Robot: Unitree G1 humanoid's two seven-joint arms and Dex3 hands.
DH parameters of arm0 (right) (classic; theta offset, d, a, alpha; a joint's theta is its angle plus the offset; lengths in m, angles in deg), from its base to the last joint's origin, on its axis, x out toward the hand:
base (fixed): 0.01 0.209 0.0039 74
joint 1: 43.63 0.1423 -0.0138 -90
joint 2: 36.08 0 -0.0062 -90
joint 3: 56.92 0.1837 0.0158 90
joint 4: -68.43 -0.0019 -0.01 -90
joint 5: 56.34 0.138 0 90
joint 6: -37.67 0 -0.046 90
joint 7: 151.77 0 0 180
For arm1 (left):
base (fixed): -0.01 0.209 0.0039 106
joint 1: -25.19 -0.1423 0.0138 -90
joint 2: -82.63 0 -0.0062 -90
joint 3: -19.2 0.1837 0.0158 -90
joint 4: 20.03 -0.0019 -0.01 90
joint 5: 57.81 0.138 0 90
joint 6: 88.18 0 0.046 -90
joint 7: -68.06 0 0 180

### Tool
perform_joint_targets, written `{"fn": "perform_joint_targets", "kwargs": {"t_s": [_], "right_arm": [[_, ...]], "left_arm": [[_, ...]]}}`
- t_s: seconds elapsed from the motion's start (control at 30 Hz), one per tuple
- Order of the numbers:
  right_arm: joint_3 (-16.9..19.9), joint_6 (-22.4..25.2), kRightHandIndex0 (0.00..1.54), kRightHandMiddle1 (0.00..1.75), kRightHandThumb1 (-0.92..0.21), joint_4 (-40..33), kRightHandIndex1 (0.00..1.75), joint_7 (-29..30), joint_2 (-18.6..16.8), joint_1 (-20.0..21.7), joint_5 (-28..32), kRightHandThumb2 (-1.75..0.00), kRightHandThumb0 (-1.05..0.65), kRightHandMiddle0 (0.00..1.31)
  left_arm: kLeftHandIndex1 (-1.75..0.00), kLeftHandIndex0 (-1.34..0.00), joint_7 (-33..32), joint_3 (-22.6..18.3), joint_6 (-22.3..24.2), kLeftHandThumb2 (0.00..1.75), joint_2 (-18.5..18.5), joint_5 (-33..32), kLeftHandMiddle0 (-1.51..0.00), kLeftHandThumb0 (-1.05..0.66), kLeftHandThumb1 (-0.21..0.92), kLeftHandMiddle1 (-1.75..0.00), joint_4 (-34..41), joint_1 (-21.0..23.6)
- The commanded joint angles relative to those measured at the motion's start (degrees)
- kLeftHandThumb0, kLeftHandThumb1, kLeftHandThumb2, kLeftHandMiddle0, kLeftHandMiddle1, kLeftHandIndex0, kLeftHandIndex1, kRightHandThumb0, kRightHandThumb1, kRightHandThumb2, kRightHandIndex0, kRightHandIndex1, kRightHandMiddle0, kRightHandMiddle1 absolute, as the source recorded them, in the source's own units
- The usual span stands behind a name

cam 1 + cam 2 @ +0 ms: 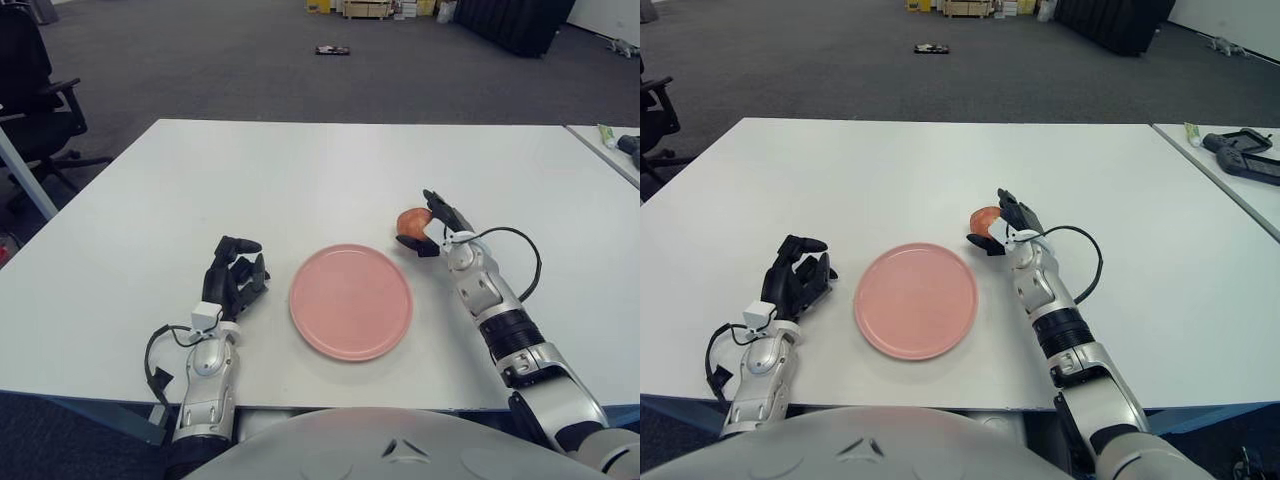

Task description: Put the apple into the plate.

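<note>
A red-orange apple sits on the white table just beyond the right rim of the empty pink plate. My right hand is open around the apple's right side, with its fingers over the top and the thumb under the near side. Part of the apple is hidden behind the hand. My left hand shows to the left of the plate with curled fingers, holding nothing.
A second table at the far right carries a black device. An office chair stands off the table's left side. The white table stretches wide behind the plate. A black cable loops off my right wrist.
</note>
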Motion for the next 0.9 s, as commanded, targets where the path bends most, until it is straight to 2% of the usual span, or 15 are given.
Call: {"fn": "perform_joint_targets", "kwargs": {"t_s": [0.0,0.23,0.5,0.7,0.87], "right_arm": [[0.6,-1.2,0.0,0.14,-0.63,1.4,0.0,1.4,-0.6,0.6,0.6,-0.64,-0.79,0.0],[0.6,-2.9,0.0,0.15,-0.65,4.4,0.0,3.0,-1.1,1.2,0.6,-0.64,-0.8,0.0],[1.2,-4.7,0.0,0.26,-0.63,7.2,0.0,4.2,-1.7,2.7,1.3,-0.65,-0.74,0.0],[2.1,-8.0,0.04,0.48,-0.55,14.3,0.03,7.5,-2.6,6.9,1.7,-0.78,-0.65,0.0],[2.1,-9.5,0.08,0.62,-0.52,17.2,0.08,10.1,-2.8,8.4,1.7,-0.84,-0.61,0.0]], "left_arm": [[-1.75,-0.32,0.5,-0.1,0.0,0.81,0.4,-0.4,-0.64,-0.38,0.72,-1.75,1.2,0.2],[-1.75,-0.31,0.6,-0.2,0.3,0.81,0.4,-0.5,-0.61,-0.37,0.72,-1.75,1.7,0.0],[-1.75,-0.32,0.9,-0.1,0.3,0.81,0.4,-0.6,-0.59,-0.38,0.72,-1.75,1.9,-0.2],[-1.75,-0.32,0.7,-0.2,0.3,0.83,0.3,-0.4,-0.59,-0.38,0.71,-1.75,1.9,-0.3],[-1.75,-0.33,0.5,-0.2,0.3,0.83,0.2,-0.1,-0.6,-0.38,0.7,-1.75,2.2,-0.5]]}}
